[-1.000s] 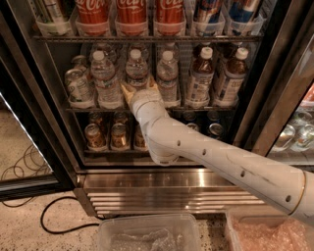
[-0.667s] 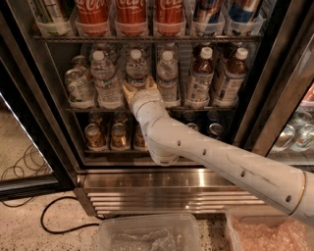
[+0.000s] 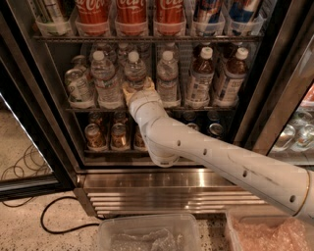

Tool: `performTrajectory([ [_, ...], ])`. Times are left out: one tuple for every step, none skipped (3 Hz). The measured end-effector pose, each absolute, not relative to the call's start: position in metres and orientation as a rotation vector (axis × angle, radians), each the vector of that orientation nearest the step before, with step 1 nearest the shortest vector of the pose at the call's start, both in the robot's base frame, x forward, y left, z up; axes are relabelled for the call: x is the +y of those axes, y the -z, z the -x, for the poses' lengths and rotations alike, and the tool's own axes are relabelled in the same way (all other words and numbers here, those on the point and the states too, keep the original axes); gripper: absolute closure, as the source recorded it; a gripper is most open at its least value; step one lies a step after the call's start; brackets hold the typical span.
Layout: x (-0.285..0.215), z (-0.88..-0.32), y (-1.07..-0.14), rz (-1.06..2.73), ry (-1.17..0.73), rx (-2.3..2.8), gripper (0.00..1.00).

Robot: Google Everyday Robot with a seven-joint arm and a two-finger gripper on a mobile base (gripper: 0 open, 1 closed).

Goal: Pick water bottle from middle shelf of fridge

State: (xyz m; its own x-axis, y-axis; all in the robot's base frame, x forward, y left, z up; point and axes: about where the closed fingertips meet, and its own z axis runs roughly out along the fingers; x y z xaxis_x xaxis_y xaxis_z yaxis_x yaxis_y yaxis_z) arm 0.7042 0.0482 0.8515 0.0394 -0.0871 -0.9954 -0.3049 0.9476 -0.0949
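Where the middle shelf (image 3: 206, 109) meets its front rail, the tool (image 3: 139, 89) sits low against the water bottle (image 3: 135, 68); grip cannot be told. Neighbour water bottles (image 3: 104, 73) crowd both sides, with brown drink bottles (image 3: 201, 73) to the right. Cola cans (image 3: 131, 12) overhead, cans (image 3: 119, 135) beneath.

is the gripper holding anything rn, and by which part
Cannot be told. The gripper is at the lower body of the water bottle on the middle shelf, but a grip does not show.
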Motion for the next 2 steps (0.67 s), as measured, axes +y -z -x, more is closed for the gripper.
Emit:
performTrajectory([
  [0.0492, -0.7035, -0.8559, 0.321, -0.171, 1.523, 1.00],
  [0.0491, -0.7014, -0.8652, 0.326, -0.168, 1.503, 1.00],
])
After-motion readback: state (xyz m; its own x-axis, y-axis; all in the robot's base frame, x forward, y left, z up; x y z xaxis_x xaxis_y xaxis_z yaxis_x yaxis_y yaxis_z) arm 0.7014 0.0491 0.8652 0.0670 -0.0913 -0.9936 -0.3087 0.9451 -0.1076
